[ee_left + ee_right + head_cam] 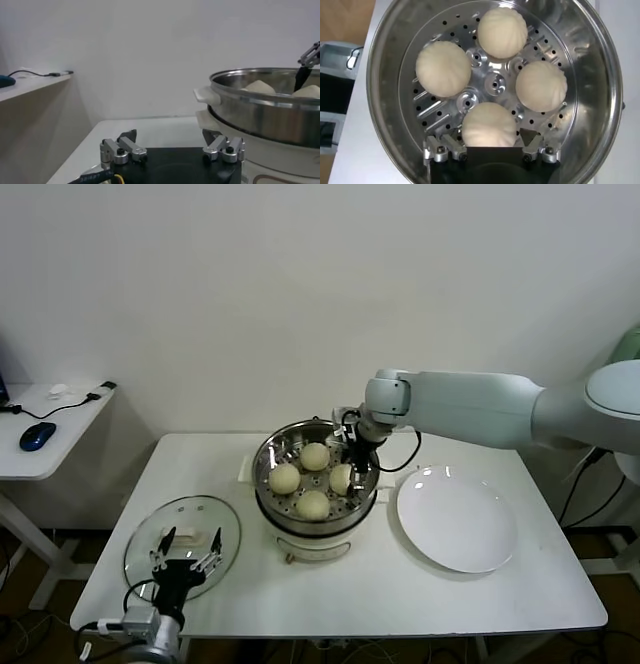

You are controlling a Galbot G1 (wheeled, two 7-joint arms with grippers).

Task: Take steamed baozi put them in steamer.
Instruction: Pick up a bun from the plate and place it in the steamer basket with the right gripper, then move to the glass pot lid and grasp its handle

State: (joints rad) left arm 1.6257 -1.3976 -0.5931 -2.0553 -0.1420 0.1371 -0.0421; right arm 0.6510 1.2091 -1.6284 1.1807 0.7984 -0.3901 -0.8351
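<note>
Four pale pleated baozi sit on the perforated tray of the shiny steamer (266, 454): one at the back (315, 455), one at the left (284, 478), one at the front (313, 504) and one at the right (341, 478). My right gripper (352, 472) hangs inside the steamer's right side. In the right wrist view its fingers stand open on either side of the nearest baozi (489, 125), which rests on the tray; the gripper (487, 136) is not closed on it. My left gripper (185, 549) is open and empty, parked low at the front left.
A round glass lid (225, 529) lies on the white table at the front left, under the left gripper. A flat white plate (455, 519) lies right of the steamer. A side table with a mouse (37, 435) stands at the far left.
</note>
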